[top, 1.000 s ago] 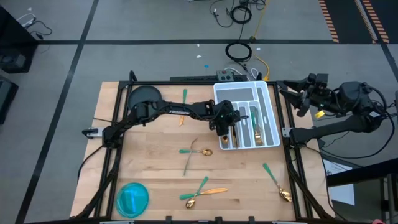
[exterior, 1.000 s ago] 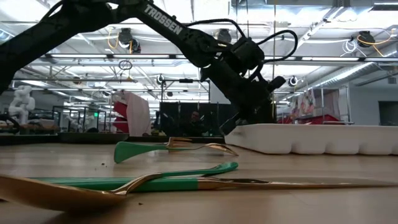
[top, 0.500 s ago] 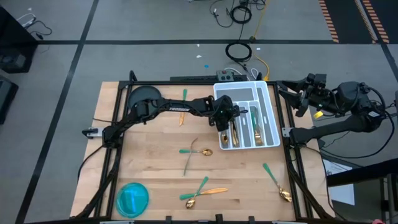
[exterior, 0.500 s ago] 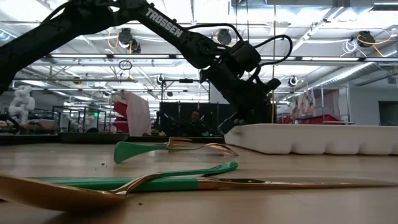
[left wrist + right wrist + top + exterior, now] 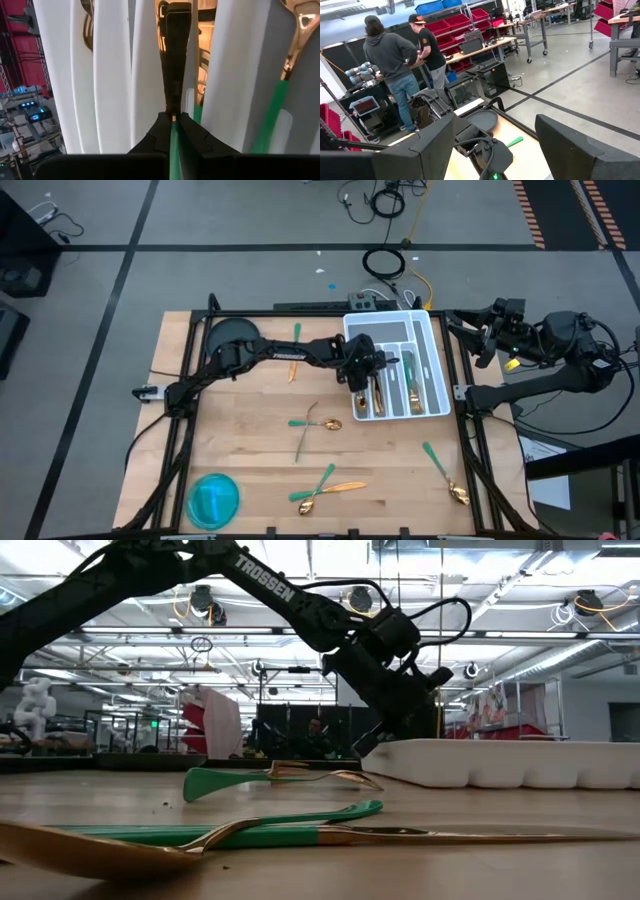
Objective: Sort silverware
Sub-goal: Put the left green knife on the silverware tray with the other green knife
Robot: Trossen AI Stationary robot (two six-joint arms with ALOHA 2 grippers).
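Wooden bench (image 5: 250, 450) under me, silverware (image 5: 318, 424) scattered w/ a blue bowl (image 5: 213, 498) at the near left corner. Nearest pcs: spoon + knife crossed (image 5: 326, 488), another spoon (image 5: 445, 474) at the right. Mid-bench, two crossed pcs. Farther on, my left pincer (image 5: 365, 376) sits over the white tray (image 5: 428, 330), clenched on a teal-handled piece (image 5: 174, 150), pointing into a slot. Right pincer (image 5: 478, 340) waits released off the bench's right edge; beyond it, two people at a workbench.
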